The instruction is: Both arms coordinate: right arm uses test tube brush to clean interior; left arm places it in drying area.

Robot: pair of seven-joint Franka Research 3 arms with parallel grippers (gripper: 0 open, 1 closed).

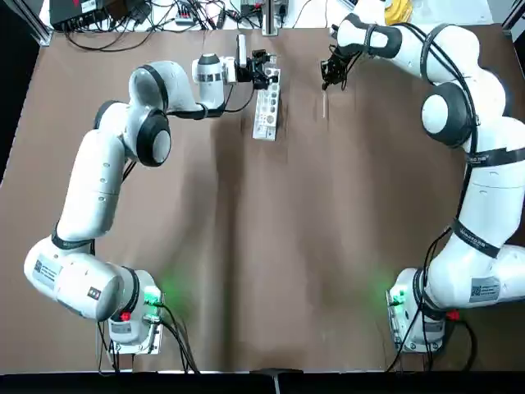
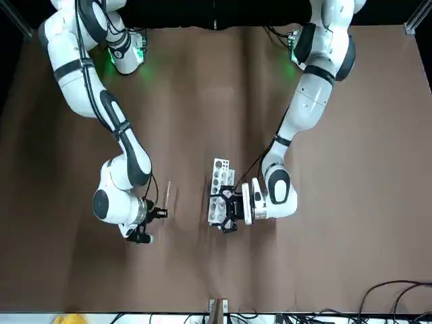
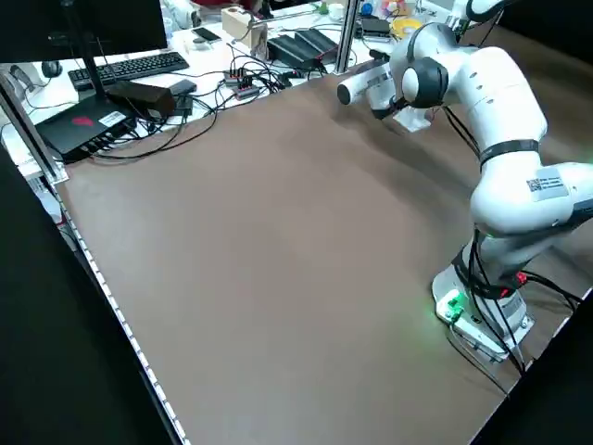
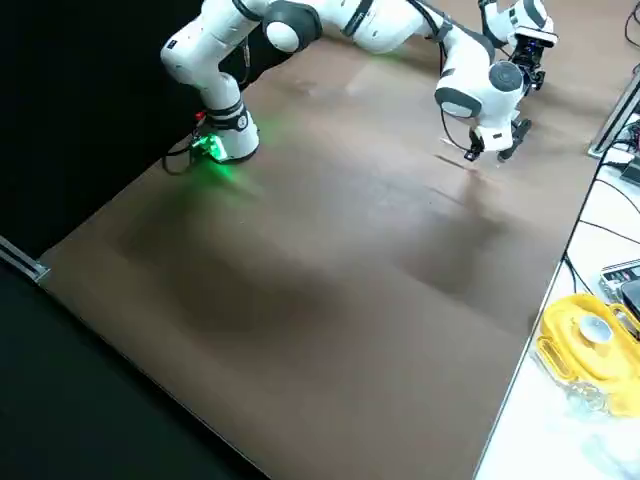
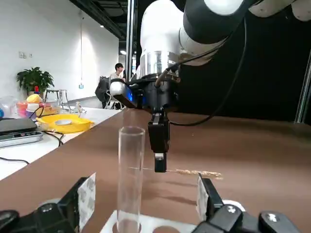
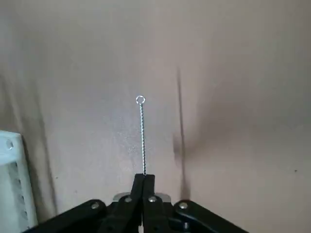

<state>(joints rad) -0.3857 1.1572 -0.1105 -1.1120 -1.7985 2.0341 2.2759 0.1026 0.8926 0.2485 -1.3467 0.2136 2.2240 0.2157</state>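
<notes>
The test tube brush (image 6: 141, 136) disappears between the right tool's (image 6: 144, 180) closed fingers

A white and grey robot arm (image 4: 330, 25) is reaching across the upper part of the frame, from its green-lit base (image 4: 215, 147) at upper left to the upper right, over a brown table (image 4: 330, 300). Its black gripper (image 4: 490, 150) is hanging just above the table near the right edge, pointing downward; whether its fingers are apart is not clear. A thin pale stick (image 4: 452, 158) is sticking out to the left from the gripper. Part of a second arm (image 4: 525, 30) is showing in the top right corner. A yellow object (image 4: 590, 345) is sitting at lower right, off the table, on a white surface (image 4: 590, 400).
</notes>
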